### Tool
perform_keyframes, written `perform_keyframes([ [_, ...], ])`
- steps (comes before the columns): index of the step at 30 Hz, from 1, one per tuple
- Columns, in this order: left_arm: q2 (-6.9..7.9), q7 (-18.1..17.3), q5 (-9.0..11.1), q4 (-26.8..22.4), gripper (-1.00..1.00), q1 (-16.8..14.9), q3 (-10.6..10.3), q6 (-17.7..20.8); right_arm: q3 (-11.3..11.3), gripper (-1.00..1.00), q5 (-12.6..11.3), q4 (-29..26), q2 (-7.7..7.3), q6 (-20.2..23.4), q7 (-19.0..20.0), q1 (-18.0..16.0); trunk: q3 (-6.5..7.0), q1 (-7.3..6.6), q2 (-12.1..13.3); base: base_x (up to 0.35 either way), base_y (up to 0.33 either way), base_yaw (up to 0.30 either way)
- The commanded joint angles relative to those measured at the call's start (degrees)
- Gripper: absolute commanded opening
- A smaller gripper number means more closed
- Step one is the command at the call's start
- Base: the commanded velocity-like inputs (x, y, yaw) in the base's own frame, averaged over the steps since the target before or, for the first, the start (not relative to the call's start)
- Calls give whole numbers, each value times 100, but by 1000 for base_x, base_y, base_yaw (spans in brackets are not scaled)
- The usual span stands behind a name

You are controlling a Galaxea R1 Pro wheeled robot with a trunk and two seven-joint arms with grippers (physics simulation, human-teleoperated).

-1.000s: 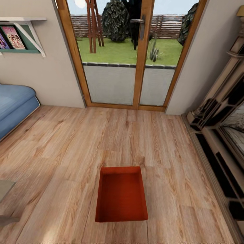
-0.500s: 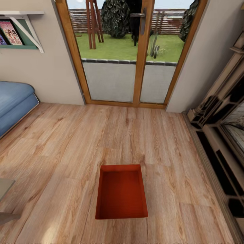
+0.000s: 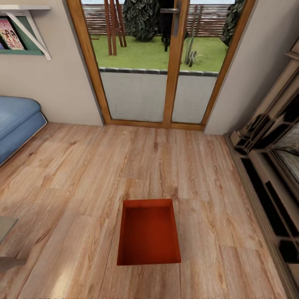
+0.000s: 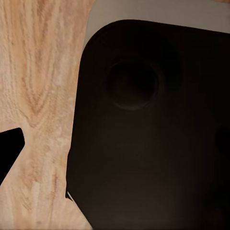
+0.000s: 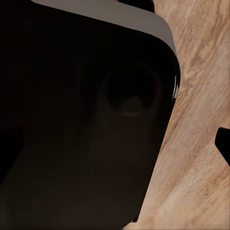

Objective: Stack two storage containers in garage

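Grippers: cannot tell whether apart or together (wrist views show dark robot body over planks)
Container [image 3: 149, 232]: open side up on the wood floor [image 3: 83, 174], facing the glass door [image 3: 160, 62]
Around: blue sofa [image 3: 16, 124] left, fireplace right

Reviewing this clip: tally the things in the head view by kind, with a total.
Orange-red storage container, open and empty, on the wood-plank floor: 1
Blue sofa: 1
Glazed wooden doors: 1 pair
Wall shelf with magazines: 1
Fireplace: 1
Table at the left edge: 1
Total: 6 kinds
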Motion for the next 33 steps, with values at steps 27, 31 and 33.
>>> perform_keyframes([
  [27,-10,15,28,-1,100,-2,0,6,48,100,-52,18,5,-31,-4,-5,-251,0,-2,0,0,0],
  [31,-6,15,32,-1,100,-4,-4,6,48,100,-52,18,5,-31,-4,-5,-288,0,-2,0,0,0],
  [33,-7,15,33,-1,100,-4,-1,6,48,100,-52,18,5,-31,-4,-5,-306,0,-2,0,0,0],
])
